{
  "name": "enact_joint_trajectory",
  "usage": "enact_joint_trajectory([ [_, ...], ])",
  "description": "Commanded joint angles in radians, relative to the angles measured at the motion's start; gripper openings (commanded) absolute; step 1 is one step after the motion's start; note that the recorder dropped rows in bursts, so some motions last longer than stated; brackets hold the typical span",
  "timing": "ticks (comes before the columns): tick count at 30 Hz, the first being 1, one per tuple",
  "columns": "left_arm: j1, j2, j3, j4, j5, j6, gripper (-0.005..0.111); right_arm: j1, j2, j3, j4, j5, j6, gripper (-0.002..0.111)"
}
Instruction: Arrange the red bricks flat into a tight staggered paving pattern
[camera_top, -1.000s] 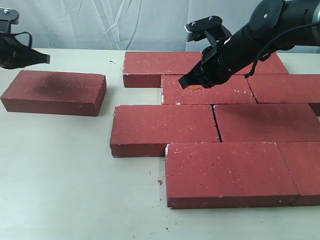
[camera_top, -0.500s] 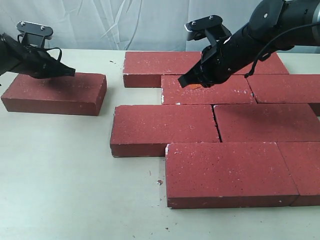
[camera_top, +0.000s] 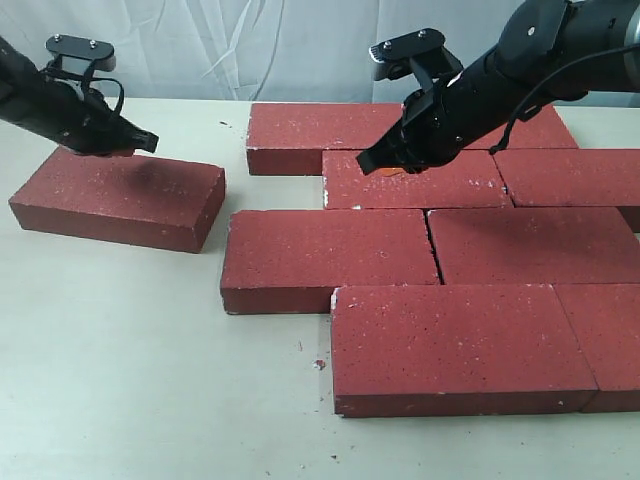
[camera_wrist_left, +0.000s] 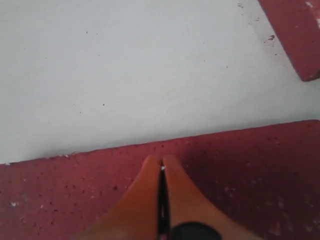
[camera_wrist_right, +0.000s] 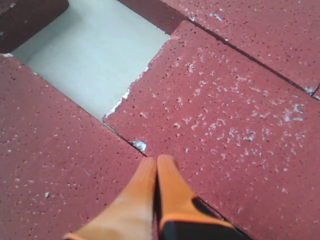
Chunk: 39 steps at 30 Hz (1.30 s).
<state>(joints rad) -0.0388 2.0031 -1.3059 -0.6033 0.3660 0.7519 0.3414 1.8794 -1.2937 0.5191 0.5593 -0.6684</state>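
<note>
Several red bricks lie flat in staggered rows on the right, among them a back brick (camera_top: 320, 135), a second-row brick (camera_top: 415, 182) and a third-row brick (camera_top: 325, 255). One loose brick (camera_top: 118, 200) lies apart at the left, slightly turned. My left gripper (camera_top: 150, 143) is shut with its tips low over that brick's top, near its far edge (camera_wrist_left: 161, 162). My right gripper (camera_top: 365, 163) is shut, and its tips (camera_wrist_right: 157, 161) hang above the left end of the second-row brick (camera_wrist_right: 225, 115).
The pale table (camera_top: 120, 360) runs wide at the left and front. A bare gap (camera_top: 225, 185) separates the loose brick from the paved group. A white curtain (camera_top: 250, 50) hangs behind. The front-row brick (camera_top: 455, 345) lies nearest the camera.
My left arm has swung in from the left edge over the loose brick. That brick has shifted to the right and turned a little. The right arm has stayed put.
</note>
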Motion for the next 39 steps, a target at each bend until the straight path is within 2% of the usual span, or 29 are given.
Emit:
enact_joint_trajectory([
  [1,0.0,-0.094,0.046,0.024,0.039,-0.01,0.0,-0.001,0.001,0.003,0.003,-0.007,-0.01,-0.001],
  [5,-0.002,-0.211,0.127,0.041,0.087,-0.01,0.0,-0.001,0.001,0.003,0.003,0.016,-0.014,-0.001],
  [7,-0.002,-0.272,0.188,0.057,0.069,-0.01,0.0,-0.001,0.001,0.003,0.003,0.02,-0.014,-0.001],
  [11,0.027,-0.375,0.305,0.066,-0.06,-0.01,0.0,-0.001,0.001,0.003,0.016,0.045,-0.014,-0.001],
  [18,0.147,-0.402,0.446,0.034,-0.347,-0.012,0.0,-0.001,0.001,0.003,0.066,0.066,-0.016,-0.001],
  [25,0.227,-0.388,0.465,-0.009,-0.526,-0.012,0.0,0.061,0.001,0.003,0.078,0.024,-0.1,-0.001],
  [30,0.238,-0.298,0.465,-0.01,-0.598,-0.019,0.0,0.131,0.001,0.003,0.078,-0.025,-0.114,-0.001],
  [39,0.246,-0.158,0.426,-0.012,-0.59,-0.063,0.0,0.178,0.001,0.003,0.071,-0.039,-0.15,-0.001],
])
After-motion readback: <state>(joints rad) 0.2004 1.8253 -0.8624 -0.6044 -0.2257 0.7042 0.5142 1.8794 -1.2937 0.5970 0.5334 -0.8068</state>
